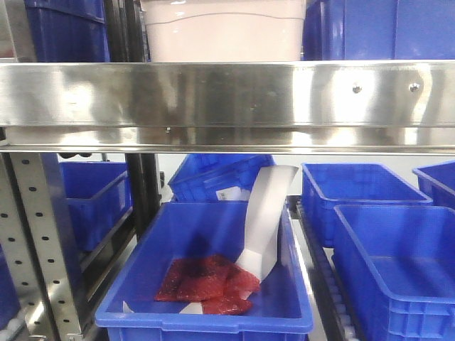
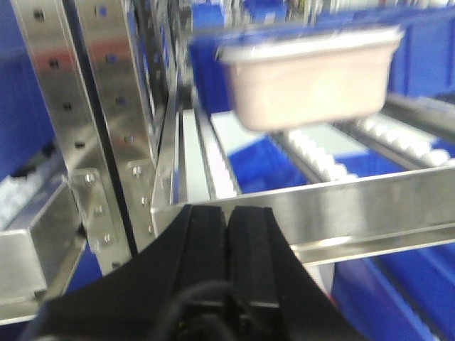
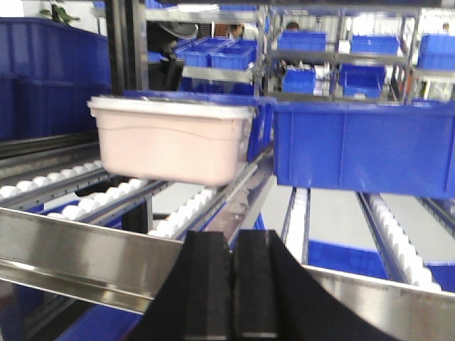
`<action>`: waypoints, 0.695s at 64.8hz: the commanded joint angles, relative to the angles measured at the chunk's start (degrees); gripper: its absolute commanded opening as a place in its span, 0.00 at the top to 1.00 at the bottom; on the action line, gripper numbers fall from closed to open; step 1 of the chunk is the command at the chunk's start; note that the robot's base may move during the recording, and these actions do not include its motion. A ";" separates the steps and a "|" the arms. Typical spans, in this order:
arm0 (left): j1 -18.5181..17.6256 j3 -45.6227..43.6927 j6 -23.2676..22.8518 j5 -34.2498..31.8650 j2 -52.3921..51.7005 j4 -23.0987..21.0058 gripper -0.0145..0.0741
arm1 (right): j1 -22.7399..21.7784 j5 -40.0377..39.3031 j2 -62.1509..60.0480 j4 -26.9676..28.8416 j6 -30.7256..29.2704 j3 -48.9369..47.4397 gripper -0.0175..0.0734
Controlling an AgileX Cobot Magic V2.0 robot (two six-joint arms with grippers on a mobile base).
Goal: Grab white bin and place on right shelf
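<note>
The big pinkish-white plastic tub with a flat white lid sits on the white roller tracks of the shiny steel shelf rack, just behind its front rail, beside a blue plastic bin. The rollers probably let bins slide along. Both the left gripper and right gripper are pressed together, holding nothing, in front of the rail.

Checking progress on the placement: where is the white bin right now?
The white bin sits on the steel shelf's roller lane, left of a blue bin in the right wrist view, behind the front rail.
</note>
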 commanded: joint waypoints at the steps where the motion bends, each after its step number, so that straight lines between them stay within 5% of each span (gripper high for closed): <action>1: -0.49 0.02 -0.18 -5.61 -3.21 -1.43 0.97 | -0.28 -3.04 0.47 1.83 -0.67 -1.51 0.73; 45: -0.49 1.09 -0.18 -5.23 -6.05 -2.62 0.97 | -0.28 -3.03 0.47 2.18 -0.67 -1.51 0.73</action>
